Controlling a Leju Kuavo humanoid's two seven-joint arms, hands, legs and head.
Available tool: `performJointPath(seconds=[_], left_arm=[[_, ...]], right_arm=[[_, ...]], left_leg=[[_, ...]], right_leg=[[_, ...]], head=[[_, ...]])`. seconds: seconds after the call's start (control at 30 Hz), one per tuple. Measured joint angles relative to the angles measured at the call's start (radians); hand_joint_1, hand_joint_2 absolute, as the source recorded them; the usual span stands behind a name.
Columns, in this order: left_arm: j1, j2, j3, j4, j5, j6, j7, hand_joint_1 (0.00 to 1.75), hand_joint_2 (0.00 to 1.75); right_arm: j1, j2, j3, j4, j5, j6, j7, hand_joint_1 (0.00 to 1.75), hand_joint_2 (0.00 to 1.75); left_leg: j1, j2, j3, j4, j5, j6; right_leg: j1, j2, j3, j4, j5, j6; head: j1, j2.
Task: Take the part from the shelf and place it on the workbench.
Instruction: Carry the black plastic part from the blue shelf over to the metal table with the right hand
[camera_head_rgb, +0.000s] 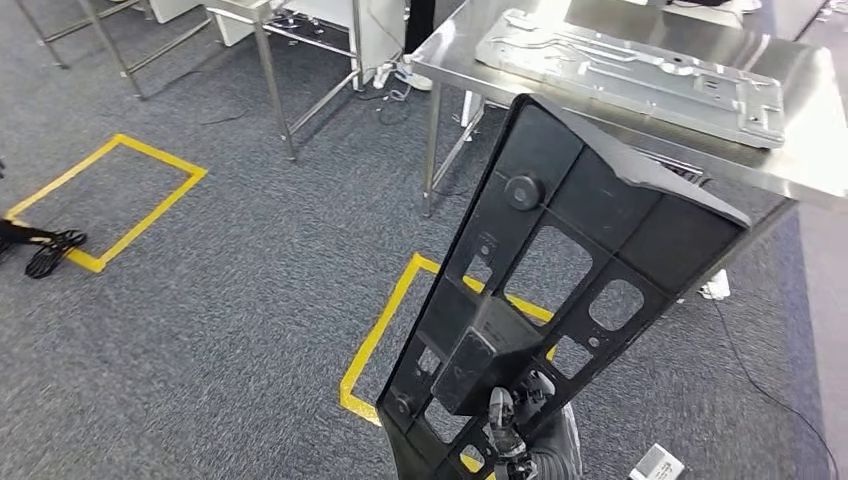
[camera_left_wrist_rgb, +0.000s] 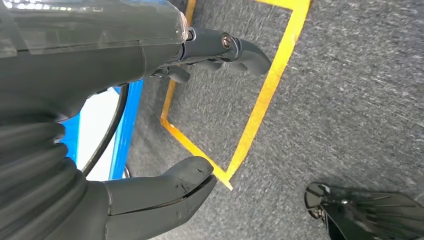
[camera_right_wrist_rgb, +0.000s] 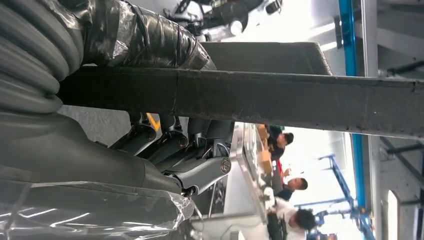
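While I scan from the left, I count two yellow tape rectangles on the carpet, the far-left one (camera_head_rgb: 105, 200) and one (camera_head_rgb: 385, 340) partly hidden behind the part. My left hand (camera_left_wrist_rgb: 165, 130) hangs over the floor, fingers apart, holding nothing. Centre frame, one black part (camera_head_rgb: 560, 280) stands tilted in the air, short of the workbench (camera_head_rgb: 800, 150). My right hand (camera_head_rgb: 520, 420) grips its lower end. On the bench lies one grey metal panel (camera_head_rgb: 640, 75).
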Motion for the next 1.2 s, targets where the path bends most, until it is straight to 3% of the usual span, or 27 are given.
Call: performJointPath(seconds=[0.03,0.07,0.1,0.13,0.2,0.27,0.33,0.37,0.43,0.5,0.53,0.6,0.73,0.8,0.87,0.9,0.93,0.97,1.0,1.07,1.1,1.13,1.2], left_arm=[[0.002,0.001,0.000,0.000,0.000,-0.003,0.000,0.00,1.75],[0.002,0.001,0.000,0.000,0.000,-0.004,0.000,0.00,1.75],[0.003,0.001,0.000,0.000,0.000,-0.006,0.000,0.00,1.75],[0.002,0.001,0.000,0.000,0.001,-0.007,-0.001,0.00,1.75],[0.001,0.001,0.000,0.000,0.001,-0.008,-0.001,0.00,1.75],[0.000,0.001,0.000,0.000,0.002,-0.009,-0.002,0.00,1.75],[-0.004,0.001,0.000,0.000,0.001,-0.011,-0.002,0.00,1.75],[-0.006,0.002,0.000,0.000,0.001,-0.012,-0.002,0.00,1.75],[-0.008,0.003,0.001,0.000,0.001,-0.014,-0.002,0.00,1.75],[-0.006,0.004,0.001,0.000,0.001,-0.017,-0.002,0.00,1.75],[-0.004,0.004,0.001,0.000,0.001,-0.017,-0.002,0.00,1.75],[-0.002,0.004,0.001,0.000,0.001,-0.018,-0.002,0.00,1.75],[-0.002,0.004,0.001,0.000,0.001,-0.018,-0.002,0.00,1.75],[0.000,0.006,0.001,0.000,0.001,-0.018,-0.001,0.00,1.75],[-0.001,0.008,0.002,0.000,0.001,-0.019,-0.001,0.00,1.75],[-0.002,0.008,0.002,0.000,0.001,-0.020,-0.001,0.00,1.75],[-0.003,0.008,0.002,0.000,0.000,-0.020,-0.002,0.00,1.75],[-0.003,0.008,0.002,0.000,0.000,-0.020,-0.002,0.00,1.75],[-0.002,0.009,0.002,0.000,0.000,-0.021,-0.002,0.00,1.75],[0.001,0.009,0.002,0.000,0.000,-0.021,-0.001,0.00,1.75],[0.001,0.009,0.002,0.000,0.000,-0.020,0.002,0.00,1.75],[0.001,0.009,0.002,0.000,0.000,-0.019,0.006,0.00,1.75],[-0.001,0.008,0.002,0.000,0.000,-0.017,0.016,0.00,1.75]], right_arm=[[-0.002,-0.001,0.002,0.001,0.000,0.000,0.002,1.75,1.75],[-0.004,-0.003,0.004,0.003,0.000,0.000,0.003,1.75,1.75],[-0.004,-0.004,0.006,0.004,0.000,0.000,0.003,1.75,1.75],[-0.005,-0.005,0.007,0.004,0.000,0.000,0.003,1.75,1.75],[-0.008,-0.007,0.010,0.005,0.001,0.000,0.004,1.75,1.75],[-0.012,-0.009,0.014,0.005,0.002,0.000,0.004,1.75,1.75],[-0.014,-0.011,0.016,0.006,0.004,0.001,0.006,1.75,1.75],[-0.013,-0.012,0.017,0.006,0.005,0.001,0.006,1.75,1.75],[-0.015,-0.012,0.020,0.007,0.009,0.001,0.007,1.75,1.75],[-0.021,-0.013,0.023,0.010,0.012,0.002,0.008,1.75,1.75],[-0.023,-0.013,0.024,0.012,0.012,0.002,0.008,1.75,1.75],[-0.023,-0.013,0.024,0.014,0.013,0.002,0.008,1.75,1.75],[-0.023,-0.013,0.024,0.014,0.013,0.002,0.008,1.75,1.75],[-0.023,-0.013,0.024,0.016,0.013,0.002,0.009,1.75,1.75],[-0.024,-0.014,0.024,0.018,0.013,0.002,0.009,1.75,1.75],[-0.025,-0.014,0.024,0.019,0.013,0.001,0.009,1.75,1.75],[-0.026,-0.015,0.024,0.019,0.013,0.002,0.010,1.75,1.75],[-0.027,-0.016,0.024,0.019,0.013,0.002,0.010,1.75,1.75],[-0.028,-0.016,0.024,0.019,0.013,0.002,0.010,1.75,1.75],[-0.030,-0.017,0.025,0.021,0.014,0.002,0.011,1.75,1.75],[-0.029,-0.017,0.025,0.022,0.014,0.001,0.014,1.75,1.75],[-0.029,-0.017,0.025,0.023,0.015,0.000,0.018,1.75,1.75],[-0.030,-0.017,0.026,0.024,0.020,-0.003,0.024,1.75,1.75]], left_leg=[[-0.001,0.013,0.000,0.000,-0.002,0.000],[-0.001,0.027,0.002,0.000,-0.004,0.000],[-0.002,0.039,0.005,0.000,-0.007,-0.001],[-0.002,0.050,0.009,0.000,-0.010,-0.002],[-0.003,0.071,0.019,-0.001,-0.017,-0.007],[-0.006,0.089,0.028,-0.005,-0.022,-0.017],[-0.008,0.109,0.038,-0.013,-0.025,-0.028],[-0.008,0.109,0.045,-0.014,-0.029,-0.034],[-0.007,0.068,0.033,0.027,-0.059,-0.043],[-0.005,0.014,-0.027,0.143,-0.115,-0.045],[-0.005,0.004,-0.061,0.203,-0.136,-0.045],[-0.005,0.000,-0.099,0.267,-0.152,-0.046],[-0.006,0.000,-0.105,0.274,-0.150,-0.046],[-0.005,-0.011,-0.076,0.182,-0.074,-0.043],[-0.003,-0.038,-0.028,0.044,0.007,-0.028],[-0.002,-0.042,-0.014,0.012,0.014,-0.019],[0.000,-0.039,-0.005,-0.009,0.016,-0.009],[0.002,-0.023,-0.002,-0.014,0.018,-0.003],[0.000,-0.010,-0.001,-0.015,0.017,0.000],[-0.001,0.018,0.000,-0.015,0.013,0.002],[-0.001,0.033,0.002,-0.015,0.010,0.001],[-0.001,0.045,0.005,-0.015,0.007,0.000],[-0.001,0.062,0.014,-0.015,0.001,-0.006]], right_leg=[[-0.002,-0.008,-0.028,0.054,-0.019,0.003],[-0.004,-0.011,-0.042,0.079,-0.019,0.004],[-0.005,-0.013,-0.036,0.068,-0.001,0.004],[-0.005,-0.019,-0.012,0.021,0.030,0.001],[0.004,-0.060,0.057,-0.114,0.087,-0.011],[0.015,-0.090,0.090,-0.185,0.102,-0.023],[0.018,-0.071,0.091,-0.192,0.102,-0.031],[0.015,-0.059,0.095,-0.199,0.105,-0.035],[0.007,-0.035,0.107,-0.216,0.112,-0.044],[0.003,-0.012,0.112,-0.221,0.114,-0.051],[0.004,0.000,0.112,-0.219,0.113,-0.054],[0.005,0.015,0.112,-0.217,0.111,-0.056],[0.005,0.019,0.112,-0.216,0.110,-0.056],[0.004,0.047,0.115,-0.209,0.105,-0.053],[0.000,0.099,0.109,-0.196,0.097,-0.035],[-0.001,0.099,0.102,-0.185,0.090,-0.024],[-0.001,0.087,0.087,-0.160,0.076,-0.013],[-0.001,0.058,0.066,-0.119,0.053,-0.006],[-0.001,0.025,0.036,-0.060,0.023,-0.001],[-0.006,-0.006,-0.028,0.057,-0.020,0.007],[-0.008,-0.011,-0.041,0.078,-0.018,0.009],[-0.010,-0.016,-0.033,0.060,0.004,0.009],[-0.010,-0.030,0.034,-0.071,0.071,0.005]], head=[[0.000,0.000],[0.000,0.000],[0.000,0.000],[0.000,0.000],[0.000,0.000],[0.000,0.000],[0.000,0.000],[0.000,0.000],[-0.001,0.000],[-0.001,0.000],[-0.001,0.000],[-0.001,0.000],[-0.001,0.000],[-0.001,0.000],[-0.001,0.000],[-0.001,0.000],[-0.001,0.000],[0.000,0.000],[0.000,0.000],[0.000,0.000],[0.000,0.000],[0.000,0.000],[0.000,0.000]])
